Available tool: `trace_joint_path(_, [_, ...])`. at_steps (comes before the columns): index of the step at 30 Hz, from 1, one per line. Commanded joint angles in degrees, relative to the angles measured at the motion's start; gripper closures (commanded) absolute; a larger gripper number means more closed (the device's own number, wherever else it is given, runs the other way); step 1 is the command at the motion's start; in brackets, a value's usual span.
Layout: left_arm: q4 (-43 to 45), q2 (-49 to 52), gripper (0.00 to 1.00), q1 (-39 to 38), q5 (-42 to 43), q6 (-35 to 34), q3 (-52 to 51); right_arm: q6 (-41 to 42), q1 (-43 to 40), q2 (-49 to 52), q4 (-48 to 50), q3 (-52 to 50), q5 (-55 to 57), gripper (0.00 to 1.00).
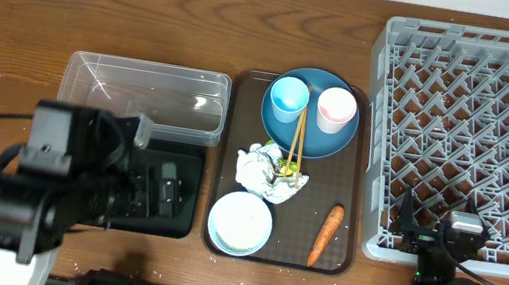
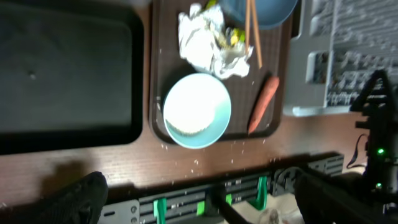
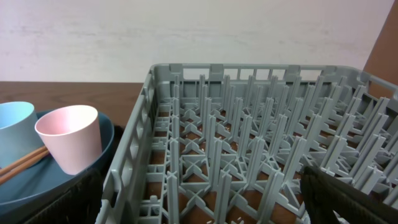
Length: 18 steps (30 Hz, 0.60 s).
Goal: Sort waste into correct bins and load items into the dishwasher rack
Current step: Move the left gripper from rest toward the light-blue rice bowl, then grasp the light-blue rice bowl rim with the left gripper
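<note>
- Two grippers sit at the near edge. The left gripper point(image 2: 205, 202) hangs over the black tray point(image 2: 62, 68) with its fingers spread wide and nothing between them. The right gripper point(image 3: 202, 202) is just as wide and empty, at the near left corner of the dishwasher rack point(image 1: 484, 96).
- Nearest of the waste are the loose rice grains point(image 2: 196, 163), scattered on the table by the front rim of the brown serving tray point(image 1: 311, 207).
- On that tray, the white-blue bowl point(image 1: 239, 222) stands at the near left corner, just right of the left gripper. I cannot tell whether the white inside it is rice.
- The carrot point(image 1: 326, 234) lies at the near right. Its long axis runs near to far, leaning a little right at the far, thicker end.
- It lies between the arms. The right gripper looks closer, while the left must reach across the bowl.
- Jaws closing left to right would cross the carrot's width.
- The crumpled wrapper point(image 1: 269, 170) is mid-tray, touching the chopsticks point(image 1: 293, 143).
- Farther back, the blue plate point(image 1: 321, 137) carries the light blue cup point(image 1: 288, 98) and the pink cup point(image 1: 336, 109).
- The clear tub point(image 1: 145, 96) sits beyond the black tray, left of the serving tray.
</note>
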Motion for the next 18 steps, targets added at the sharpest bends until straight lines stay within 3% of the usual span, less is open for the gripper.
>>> trace_joint_path(1, [-0.44, 0.81, 0.02, -1.79, -1.38, -2.99, -1.05, -0.2, 0.79, -0.09, -0.2, -0.09, 0.15, 0.01])
trace_joint_path(9, [1.62, 0.55, 0.01, -12.9, -12.13, -12.52, -1.27, -0.2, 0.79, -0.09, -0.2, -0.09, 0.15, 0.01])
trace_joint_path(18, [14.91, 2.21, 0.0, -35.04, -20.68, -26.8, -7.04, -0.2, 0.79, -0.07, -0.22, -0.09, 0.17, 0.01])
